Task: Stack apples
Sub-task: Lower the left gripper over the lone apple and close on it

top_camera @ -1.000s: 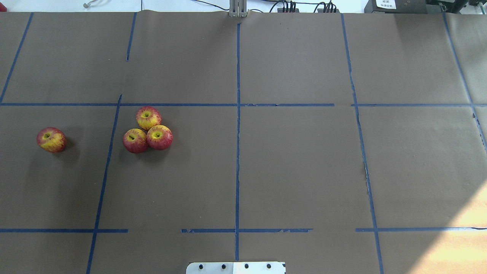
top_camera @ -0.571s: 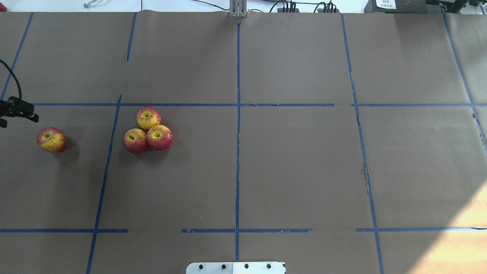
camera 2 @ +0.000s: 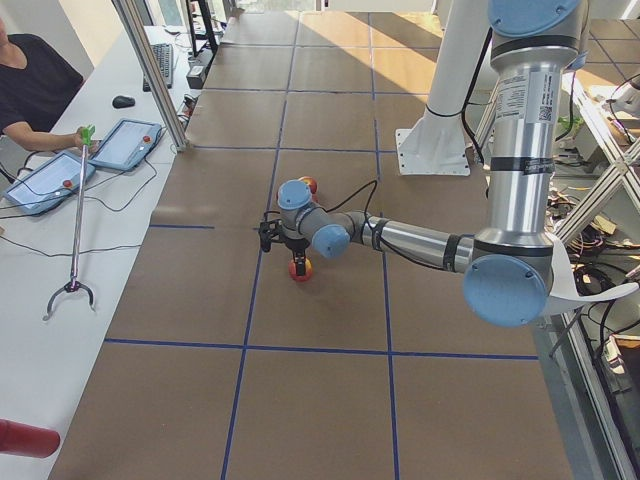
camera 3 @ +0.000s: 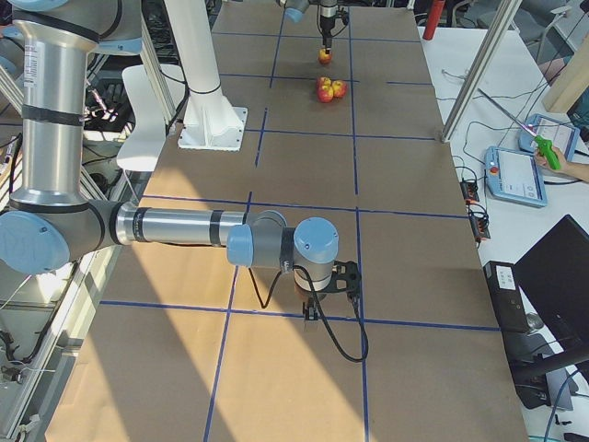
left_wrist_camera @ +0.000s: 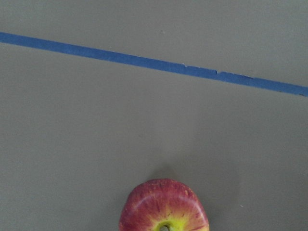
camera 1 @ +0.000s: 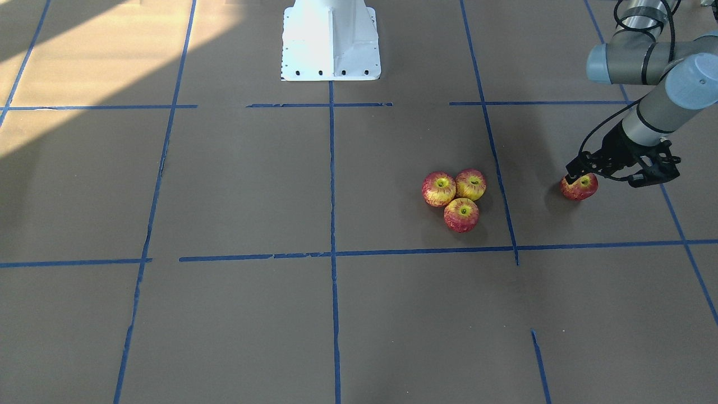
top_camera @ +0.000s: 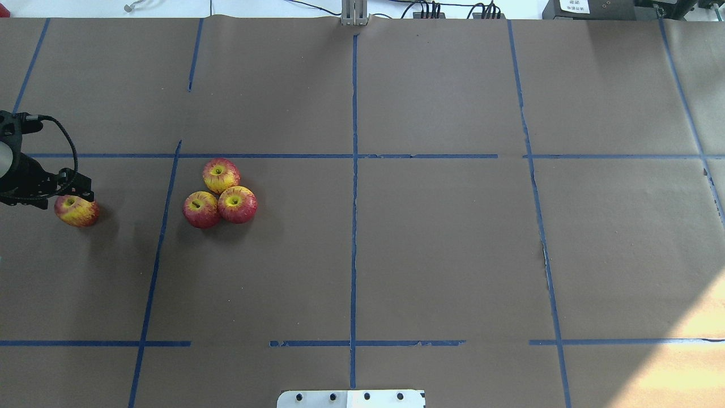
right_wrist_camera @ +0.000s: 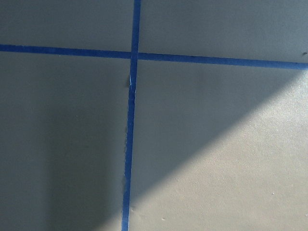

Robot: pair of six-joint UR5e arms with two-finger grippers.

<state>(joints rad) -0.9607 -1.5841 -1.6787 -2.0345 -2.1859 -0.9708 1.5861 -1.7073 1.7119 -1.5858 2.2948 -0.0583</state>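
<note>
Three red-and-yellow apples [top_camera: 221,174] [top_camera: 201,209] [top_camera: 237,204] sit touching in a cluster left of the table's middle; the cluster also shows in the front view [camera 1: 461,214]. A fourth apple [top_camera: 77,211] stands alone further left and shows in the front view [camera 1: 580,188] and at the bottom of the left wrist view [left_wrist_camera: 163,207]. My left gripper [top_camera: 62,198] hovers just above this lone apple, a little to its far-left, and looks open and empty. My right gripper [camera 3: 313,313] shows only in the exterior right view, low over the table's right part; it looks empty, but I cannot tell whether it is open or closed.
Brown paper with blue tape lines [top_camera: 354,226] covers the table. The robot's white base [camera 1: 331,39] stands at the near middle edge. An operator sits at a side desk with tablets [camera 2: 125,145] beyond the far edge.
My left arm has come in from the left edge and moved right and down until its gripper is over the lone apple. None of the apples has moved.
</note>
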